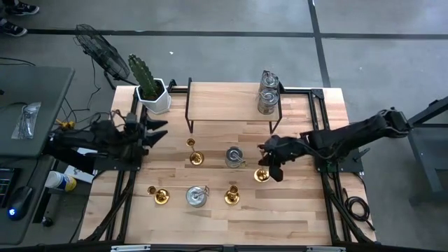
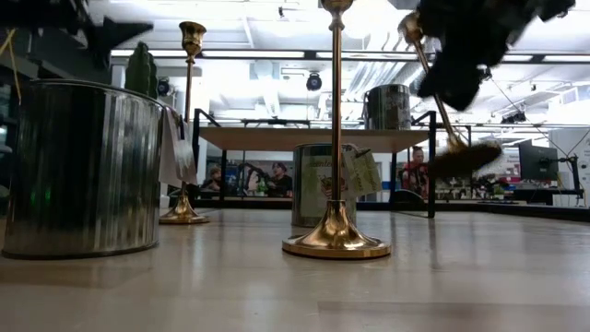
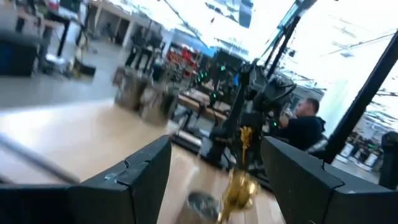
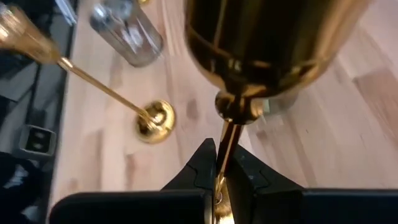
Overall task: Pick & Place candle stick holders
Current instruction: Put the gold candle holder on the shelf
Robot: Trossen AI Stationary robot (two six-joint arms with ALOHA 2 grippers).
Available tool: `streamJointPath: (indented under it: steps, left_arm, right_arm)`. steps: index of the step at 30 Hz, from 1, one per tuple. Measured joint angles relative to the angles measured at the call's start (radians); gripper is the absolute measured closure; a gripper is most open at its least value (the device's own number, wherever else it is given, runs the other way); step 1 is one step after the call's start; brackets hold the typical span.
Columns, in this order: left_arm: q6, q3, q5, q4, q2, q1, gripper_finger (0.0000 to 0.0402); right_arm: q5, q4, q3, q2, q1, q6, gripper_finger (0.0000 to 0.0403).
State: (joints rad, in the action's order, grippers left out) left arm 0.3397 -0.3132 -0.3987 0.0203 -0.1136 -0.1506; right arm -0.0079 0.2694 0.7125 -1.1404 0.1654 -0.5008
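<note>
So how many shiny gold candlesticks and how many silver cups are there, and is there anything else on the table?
Gold candlesticks: 4, at and, the last one in the right tool
Silver cup holders: 4, at and
Cactus in white pot: 1
Black wire shelf: 1
Total: 10

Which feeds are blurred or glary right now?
Left wrist view: smeared all over, with the gold candlestick indistinct. Low view: the ceiling lights are blown out and the lifted candlestick's base is blurred. Right wrist view: the gold candle cup is very close and soft. High view: sharp.
</note>
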Motion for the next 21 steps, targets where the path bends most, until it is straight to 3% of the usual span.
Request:
streamJointPath:
  steps: [9,15,21]
  left_arm:
    - [-0.134,-0.275,-0.018,-0.002,-0.325,0.0,0.0156]
    - [-0.134,-0.471,-0.09,0.0,-0.579,0.0,0.0156]
    - [-0.134,-0.659,-0.074,0.003,-0.834,0.0,0.0156]
  right_arm:
    - [-0.048,0.036,0.156,0.0,-0.07,0.06,0.0395]
    - [-0.05,0.042,0.24,0.0,-0.102,0.118,0.0395]
    - [-0.048,0.049,0.257,0.001,-0.113,0.14,0.0396]
